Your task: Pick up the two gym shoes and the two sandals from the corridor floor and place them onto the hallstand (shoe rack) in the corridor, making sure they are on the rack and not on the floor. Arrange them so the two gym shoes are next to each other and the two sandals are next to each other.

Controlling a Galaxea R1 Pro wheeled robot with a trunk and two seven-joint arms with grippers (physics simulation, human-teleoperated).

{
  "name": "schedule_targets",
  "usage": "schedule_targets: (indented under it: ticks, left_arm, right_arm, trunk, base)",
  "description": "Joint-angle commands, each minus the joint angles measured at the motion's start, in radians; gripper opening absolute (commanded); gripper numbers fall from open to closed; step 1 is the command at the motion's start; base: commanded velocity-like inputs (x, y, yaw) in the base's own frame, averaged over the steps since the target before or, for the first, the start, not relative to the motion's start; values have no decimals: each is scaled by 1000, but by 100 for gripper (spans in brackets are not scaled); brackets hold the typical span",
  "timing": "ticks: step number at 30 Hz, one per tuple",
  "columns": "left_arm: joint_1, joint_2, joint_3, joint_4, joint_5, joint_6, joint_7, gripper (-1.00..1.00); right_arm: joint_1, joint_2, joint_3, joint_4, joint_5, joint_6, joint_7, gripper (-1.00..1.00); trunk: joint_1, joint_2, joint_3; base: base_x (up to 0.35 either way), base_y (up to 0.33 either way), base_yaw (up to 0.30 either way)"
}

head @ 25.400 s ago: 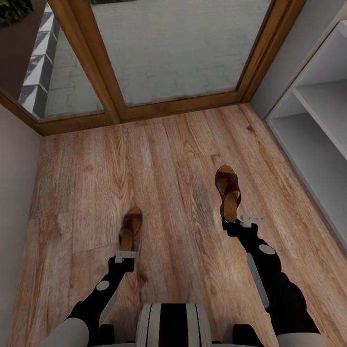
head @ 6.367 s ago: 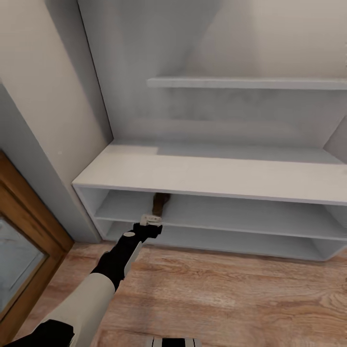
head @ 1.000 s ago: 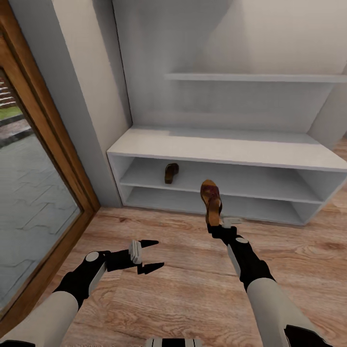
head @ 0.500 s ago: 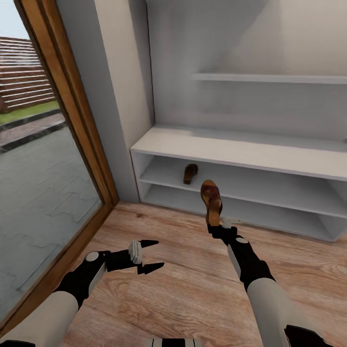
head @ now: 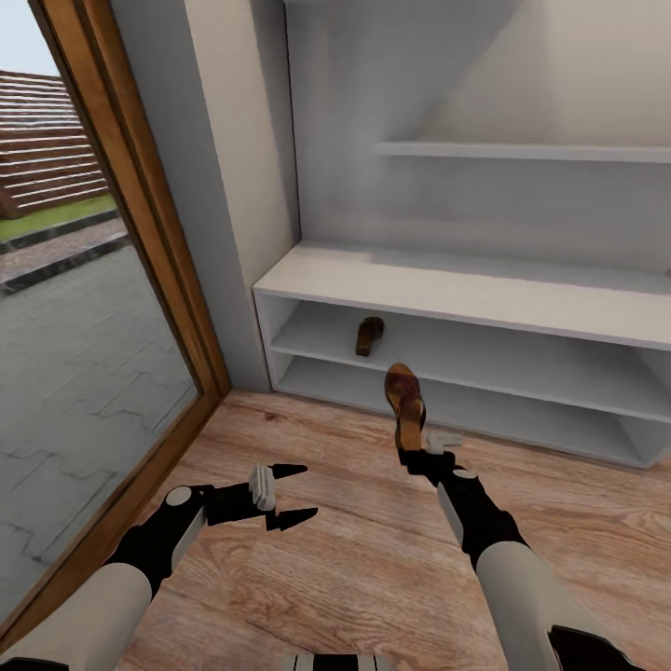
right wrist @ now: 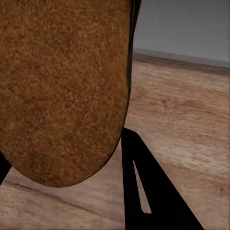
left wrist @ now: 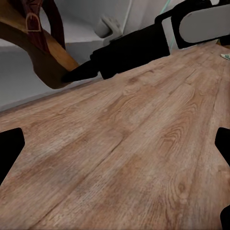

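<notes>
Right gripper (head: 416, 454) clamped on the heel of one brown sandal (head: 404, 403), raised above the corridor floor (head: 373, 559), just in front of the hallstand (head: 466, 312). Second sandal (head: 369, 335) resting on the upper open shelf, far left. Left gripper (head: 284, 492) empty over the floor, jaws spread wide.
</notes>
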Motion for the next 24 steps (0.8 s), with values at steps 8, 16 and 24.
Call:
schedule_targets:
  ticks: [8,16,24]
  left_arm:
    - [-1,1,-7,1,9,-5,1,100]
    - [-1,2,-7,1,9,-5,1,100]
    - [-1,1,-7,1,9,-5,1,100]
  right_arm:
    - [0,0,-10,-2,5,56,-109,-100]
    - [0,0,-9,-6,5,64,-140,-100]
    - [0,0,-9,-8,5,65,-141,-100]
  trunk:
    - [0,0,-1]
    - [0,0,-1]
    - [0,0,-1]
  base:
    - [0,0,0]
    - [97,0,0]
    - [329,0,0]
